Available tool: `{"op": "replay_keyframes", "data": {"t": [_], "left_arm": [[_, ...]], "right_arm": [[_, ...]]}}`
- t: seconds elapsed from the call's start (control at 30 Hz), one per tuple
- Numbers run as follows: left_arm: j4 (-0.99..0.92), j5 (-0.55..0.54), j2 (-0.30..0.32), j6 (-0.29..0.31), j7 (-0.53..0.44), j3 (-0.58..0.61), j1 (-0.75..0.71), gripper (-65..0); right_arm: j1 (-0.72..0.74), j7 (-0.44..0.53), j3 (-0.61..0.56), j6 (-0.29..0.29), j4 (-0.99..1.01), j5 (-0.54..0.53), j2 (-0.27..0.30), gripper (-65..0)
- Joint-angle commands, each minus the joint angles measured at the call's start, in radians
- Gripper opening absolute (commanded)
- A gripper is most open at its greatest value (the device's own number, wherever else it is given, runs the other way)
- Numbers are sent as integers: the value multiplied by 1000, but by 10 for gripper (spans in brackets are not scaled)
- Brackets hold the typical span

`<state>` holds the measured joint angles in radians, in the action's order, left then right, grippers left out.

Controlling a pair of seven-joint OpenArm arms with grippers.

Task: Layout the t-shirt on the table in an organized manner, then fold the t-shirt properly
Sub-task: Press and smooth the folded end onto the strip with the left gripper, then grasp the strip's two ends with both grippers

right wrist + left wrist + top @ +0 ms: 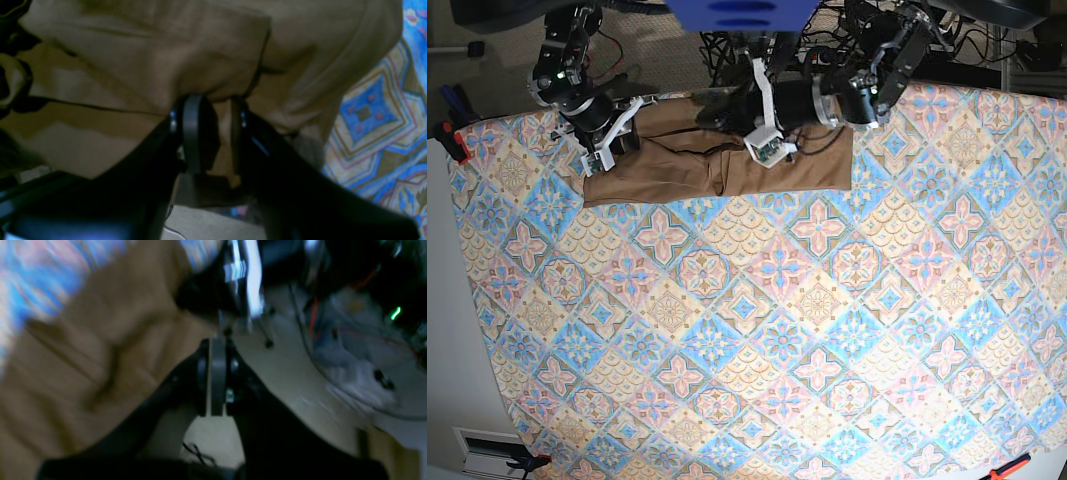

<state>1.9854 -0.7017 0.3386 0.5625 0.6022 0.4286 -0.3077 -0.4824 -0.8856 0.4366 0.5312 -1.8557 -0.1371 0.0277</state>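
My right tool (213, 133) was above a fold of the t-shirt (717, 165), bunched in a band at the table's (757, 330) far edge, my left tool (218, 373) empty and closed; folding seemed unfinished.

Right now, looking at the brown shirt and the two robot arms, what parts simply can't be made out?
- Plain tan-brown cotton t-shirt: collar, tag and top edge hidden in the base view by both arms.
- Left gripper: left wrist view is motion-blurred; no cloth shows between its shut jaws.
- Right gripper: cloth lies below the part-open jaws, but which part of the shirt is unclear, too close.
- Diamond-tiled table cloth: cut off by picture edges.
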Motion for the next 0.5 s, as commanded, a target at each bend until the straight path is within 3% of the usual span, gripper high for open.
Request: {"op": "replay_keyframes", "data": {"t": [0.0,0.2,0.47], "left_arm": [[41,-17,0,12,-18,2,2,-650],[85,-25,-2,12,-20,-84,5,-564],[85,-26,-8,18,-21,-465,-186,-565]], "right_arm": [[0,6,3,2,-15,-6,5,-514],[0,6,3,2,-15,-6,5,-514],[0,9,11,2,-15,-6,5,-514]]}}
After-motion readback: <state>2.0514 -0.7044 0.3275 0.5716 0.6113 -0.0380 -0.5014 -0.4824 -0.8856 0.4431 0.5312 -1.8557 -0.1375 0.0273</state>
